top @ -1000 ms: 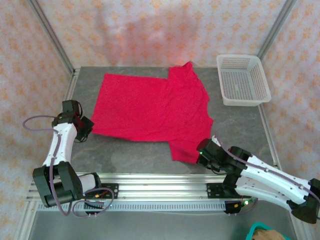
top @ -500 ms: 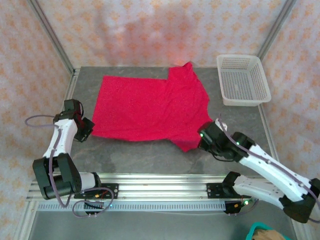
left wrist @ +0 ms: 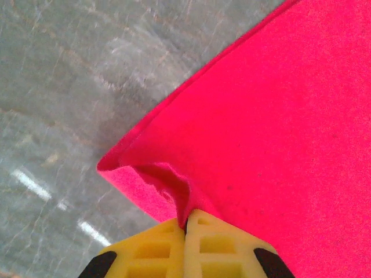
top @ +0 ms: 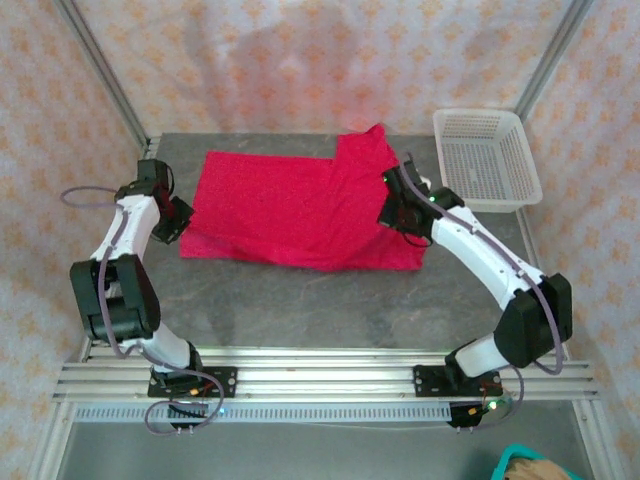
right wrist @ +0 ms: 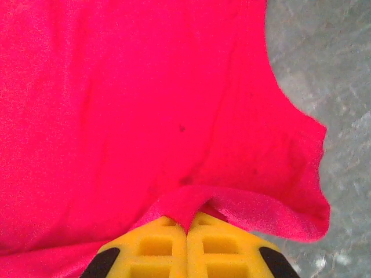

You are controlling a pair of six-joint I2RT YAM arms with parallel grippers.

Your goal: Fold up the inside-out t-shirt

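Counter (top: 330,305): more of its grey top shows nearest me than a second ago. The near sleeve of the t-shirt (top: 290,205) that lay there has been lifted away.
Right arm (top: 480,250): it has swung from the near edge up and across, and now reaches over the garment's right side.
Right jaws: closed, pinching a ridge of red fabric between the yellow pads (right wrist: 226,243). The sleeve edge curls up just beside them.
Left arm (top: 125,225): it has moved a little farther from me, alongside the hem.
Left jaws: closed on the near-left hem corner, which stands tented off the counter in my wrist view.
Cloth: the t-shirt lies across the middle of the counter, hem to the left, sleeves to the right. Its near sleeve is now doubled over the body and the far sleeve lies flat.
Fold: I judge the near edge is being carried toward the far edge, under way but not laid. Both corners should travel evenly or the crease will skew.
Basket (top: 487,160): white mesh, far right corner, apart from the cloth.
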